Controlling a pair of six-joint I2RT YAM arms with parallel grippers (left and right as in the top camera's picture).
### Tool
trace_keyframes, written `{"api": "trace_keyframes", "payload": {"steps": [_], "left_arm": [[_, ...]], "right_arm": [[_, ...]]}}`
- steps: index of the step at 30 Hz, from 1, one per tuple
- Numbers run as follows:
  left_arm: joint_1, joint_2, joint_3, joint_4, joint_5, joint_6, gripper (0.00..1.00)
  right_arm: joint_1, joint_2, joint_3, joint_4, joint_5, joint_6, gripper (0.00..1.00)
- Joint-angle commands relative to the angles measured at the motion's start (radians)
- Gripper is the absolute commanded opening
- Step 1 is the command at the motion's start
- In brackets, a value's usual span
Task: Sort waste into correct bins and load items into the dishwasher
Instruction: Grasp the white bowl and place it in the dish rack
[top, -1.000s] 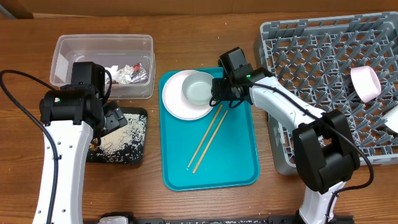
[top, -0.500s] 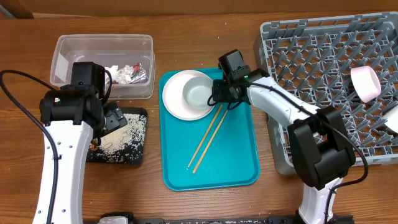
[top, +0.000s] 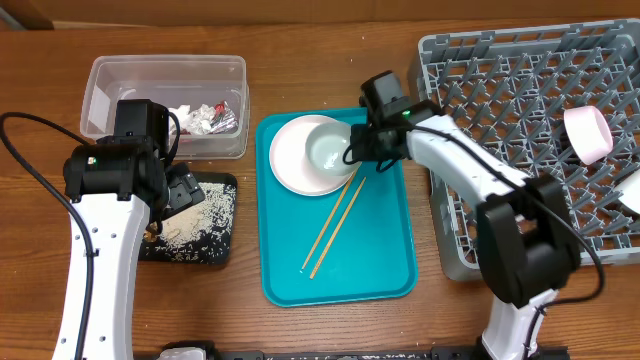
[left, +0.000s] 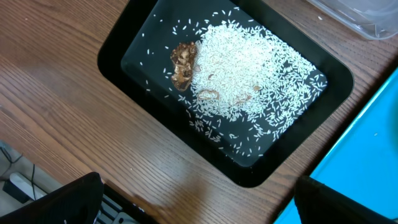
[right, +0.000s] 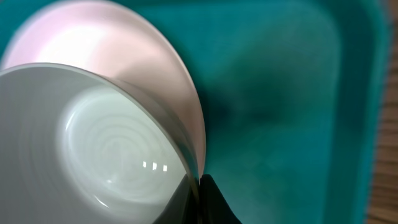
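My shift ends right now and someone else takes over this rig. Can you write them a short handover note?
Left gripper: open, empty, above the black tray.
Right gripper: fingers shut on the rim of the pale grey bowl, over the white plate on the teal tray.
Done: napkin and foil wrappers are in the clear tub; rice and brown scrap are in the black tray; pink bowl is in the dish rack.
To do: pale grey bowl, white plate and the two chopsticks on the teal tray go into the dish rack.
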Motion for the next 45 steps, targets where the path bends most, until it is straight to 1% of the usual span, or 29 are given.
{"api": "trace_keyframes", "payload": {"steps": [1, 4, 6, 10, 14, 20, 25, 28, 31, 33, 35, 37, 38, 43, 45], "left_arm": [[0.005, -0.003, 0.001, 0.000, 0.001, -0.006, 1.00], [0.005, -0.003, 0.001, 0.001, 0.001, -0.006, 1.00], [0.005, -0.003, 0.001, 0.001, 0.001, -0.006, 1.00], [0.005, -0.003, 0.001, 0.000, 0.001, -0.006, 1.00], [0.005, -0.003, 0.001, 0.000, 0.001, -0.006, 1.00], [0.005, -0.003, 0.001, 0.000, 0.001, -0.006, 1.00], [0.005, -0.003, 0.001, 0.001, 0.001, -0.006, 1.00], [0.005, -0.003, 0.001, 0.001, 0.001, -0.006, 1.00], [0.005, -0.003, 0.001, 0.000, 0.001, -0.006, 1.00], [0.005, -0.003, 0.001, 0.001, 0.001, -0.006, 1.00], [0.005, -0.003, 0.001, 0.001, 0.001, -0.006, 1.00], [0.005, -0.003, 0.001, 0.000, 0.001, -0.006, 1.00], [0.005, -0.003, 0.001, 0.000, 0.001, -0.006, 1.00], [0.005, -0.003, 0.001, 0.000, 0.001, -0.006, 1.00], [0.005, -0.003, 0.001, 0.001, 0.001, -0.006, 1.00]], "right_arm": [[-0.027, -0.138, 0.075, 0.010, -0.002, -0.109, 0.04], [-0.061, -0.183, 0.087, 0.018, 0.004, -0.161, 0.04], [-0.090, -0.203, 0.088, 0.036, 0.041, -0.173, 0.04], [-0.163, -0.212, 0.088, 0.084, 0.208, -0.175, 0.04], [-0.243, -0.212, 0.088, 0.167, 0.387, -0.187, 0.04], [-0.359, -0.210, 0.088, 0.348, 0.488, -0.382, 0.04], [-0.451, -0.190, 0.088, 0.512, 0.664, -0.466, 0.04], [-0.505, -0.164, 0.087, 0.619, 0.827, -0.533, 0.04], [-0.558, -0.114, 0.087, 0.796, 1.047, -0.687, 0.04], [-0.589, -0.073, 0.087, 0.908, 1.130, -0.810, 0.04], [-0.615, -0.030, 0.087, 0.981, 1.165, -0.929, 0.04], [-0.632, 0.008, 0.087, 0.987, 1.167, -0.987, 0.04], [-0.637, 0.025, 0.087, 0.987, 1.170, -0.991, 0.04], [-0.645, 0.108, 0.087, 0.943, 1.205, -0.985, 0.04], [-0.638, 0.126, 0.087, 0.913, 1.212, -0.949, 0.04]]}}
